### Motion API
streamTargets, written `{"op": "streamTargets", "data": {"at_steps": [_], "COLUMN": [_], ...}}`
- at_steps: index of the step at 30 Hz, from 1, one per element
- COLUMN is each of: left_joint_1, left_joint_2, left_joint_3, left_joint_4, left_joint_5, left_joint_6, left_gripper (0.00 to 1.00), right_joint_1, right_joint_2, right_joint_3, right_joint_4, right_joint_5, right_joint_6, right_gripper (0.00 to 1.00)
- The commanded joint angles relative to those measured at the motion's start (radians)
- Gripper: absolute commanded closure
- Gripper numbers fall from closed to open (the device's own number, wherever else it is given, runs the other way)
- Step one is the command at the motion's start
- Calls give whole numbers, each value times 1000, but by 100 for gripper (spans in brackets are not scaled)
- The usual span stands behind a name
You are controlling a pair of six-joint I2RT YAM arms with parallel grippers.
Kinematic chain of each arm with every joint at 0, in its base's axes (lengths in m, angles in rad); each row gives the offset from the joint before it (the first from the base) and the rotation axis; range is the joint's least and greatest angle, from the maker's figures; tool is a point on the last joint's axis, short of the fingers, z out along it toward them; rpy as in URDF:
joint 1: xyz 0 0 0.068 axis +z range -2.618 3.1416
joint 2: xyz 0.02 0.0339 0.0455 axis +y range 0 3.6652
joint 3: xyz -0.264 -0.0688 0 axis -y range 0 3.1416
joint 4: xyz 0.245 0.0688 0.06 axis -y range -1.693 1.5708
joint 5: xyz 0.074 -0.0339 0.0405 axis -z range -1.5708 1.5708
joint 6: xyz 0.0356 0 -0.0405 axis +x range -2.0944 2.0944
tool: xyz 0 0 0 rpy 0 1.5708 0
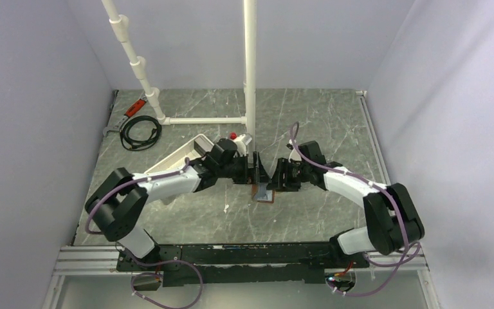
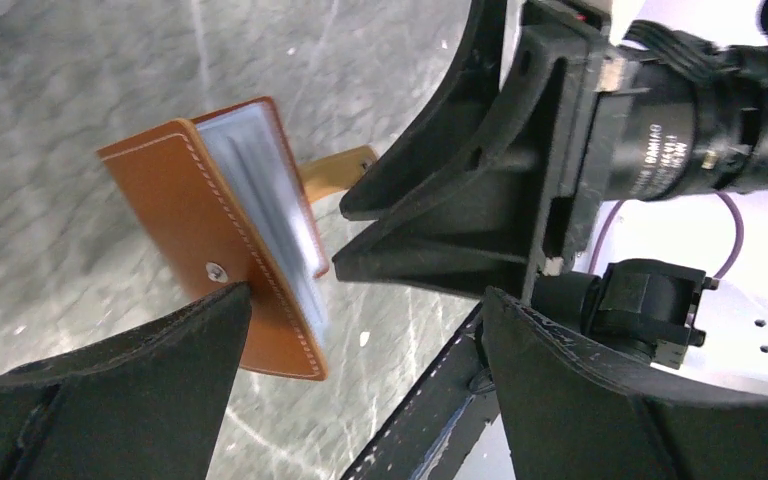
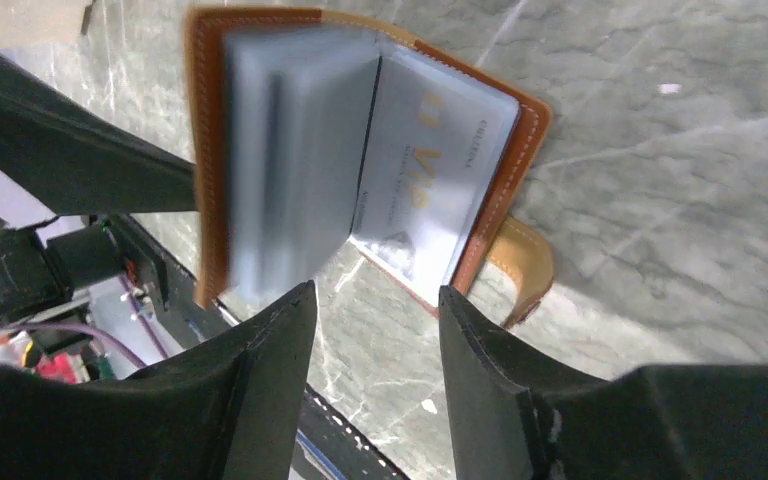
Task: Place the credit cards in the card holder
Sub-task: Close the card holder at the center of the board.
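On the left of the grey marbled table (image 1: 334,122), a coiled black cable (image 1: 140,132) lies well apart from the work, and a long white tray (image 1: 183,154) sits beside the left arm. The left gripper (image 2: 365,300) reaches in to the table's middle with its fingers spread wide. One fingertip (image 2: 230,300) is at the outer cover of the card holder (image 2: 175,210), next to its snap stud, and nothing lies between the two fingers. The brown holder stands part-open on its edge between the two grippers, with its clear inner sleeves fanned out and blurred and its closing strap (image 2: 335,170) sticking out behind. In the right wrist view, a silver-grey card with gold "VIP" lettering (image 3: 430,190) is seated in one sleeve. The right gripper (image 3: 375,295) sits just below the holder's open edge. Its fingers are parted, bare table shows through the gap, and they clasp nothing. No loose card can be made out in any view. This looks like the end of an insertion, with the card in and both grippers slack around the holder. The next move probably calls for one side to steady the cover so the holder does not flop shut or topple, then for any remaining card to be found and fetched.
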Motion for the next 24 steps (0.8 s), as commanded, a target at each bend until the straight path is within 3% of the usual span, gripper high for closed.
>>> {"op": "streamTargets", "data": {"at_steps": [1, 8, 13, 18, 24], "left_joint_1": [-23, -38, -38, -38, -39], "left_joint_2": [87, 175, 217, 234, 259], "left_joint_3": [72, 104, 106, 113, 130], "left_joint_4": [86, 131, 128, 31, -71], "left_joint_5": [64, 104, 103, 44, 12], "left_joint_6": [-10, -31, -53, -71, -65], "left_gripper": [9, 8, 14, 52, 72], "right_joint_1": [-6, -71, -91, -89, -75], "right_joint_2": [-96, -190, -171, -119, -69], "right_joint_3": [88, 113, 109, 112, 116], "right_joint_4": [-203, -354, -310, -253, -228], "right_joint_5": [150, 265, 194, 139, 135], "right_joint_6": [-37, -81, -120, -118, -124], "right_gripper": [48, 48, 54, 55, 63]}}
